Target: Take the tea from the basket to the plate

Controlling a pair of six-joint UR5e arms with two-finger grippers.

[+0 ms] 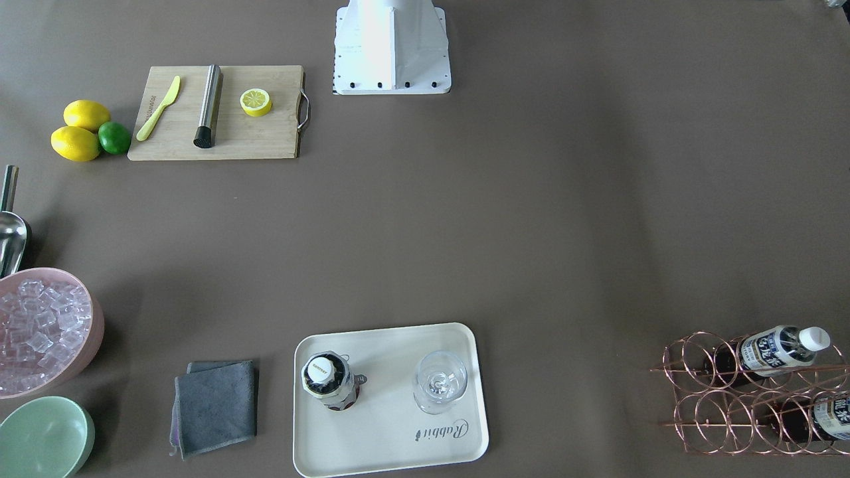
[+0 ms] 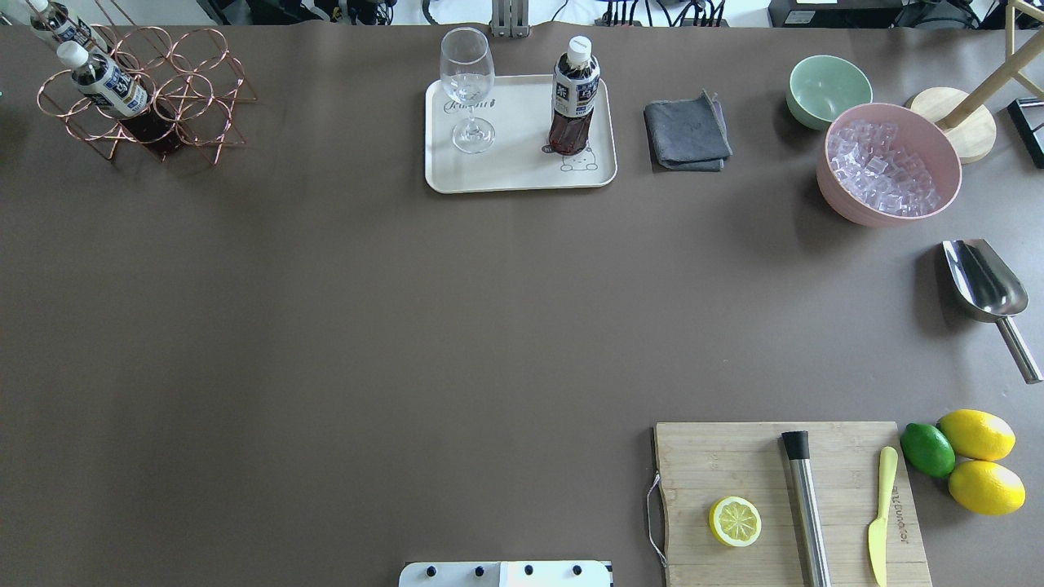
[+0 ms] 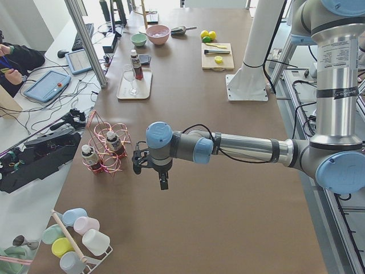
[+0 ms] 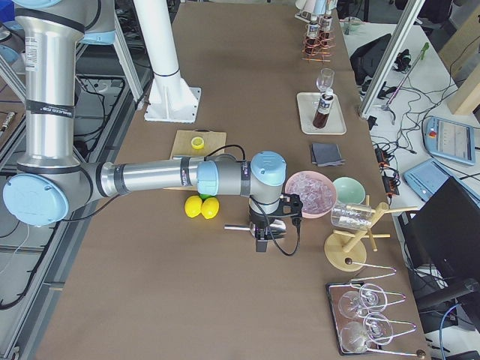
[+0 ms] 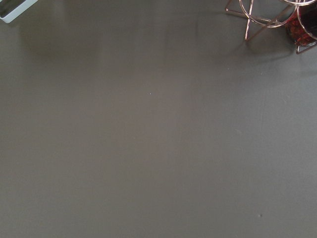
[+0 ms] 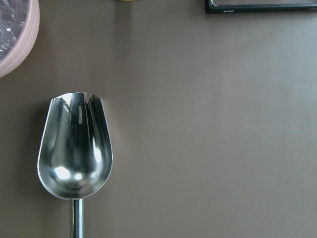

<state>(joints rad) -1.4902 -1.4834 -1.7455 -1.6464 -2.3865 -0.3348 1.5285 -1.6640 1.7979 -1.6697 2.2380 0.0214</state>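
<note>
1. Far left: the basket [image 2: 192, 106] holds two bottles [image 2: 106, 81]. The left gripper [image 3: 163, 181] hangs near it over bare desk [image 2: 408, 326]; whether its jaws are parted, I cannot tell.
2. Centre: the tea [image 2: 573, 102] stands upright on the plate [image 2: 522, 163], beside a wine glass [image 2: 467, 90]. The delivery looks done to me.
3. Right: the right gripper [image 4: 260, 241] hovers above the scoop [image 6: 74, 148], and I cannot tell how its jaws stand either. Next, I'd guess, both arms just keep clear.
</note>
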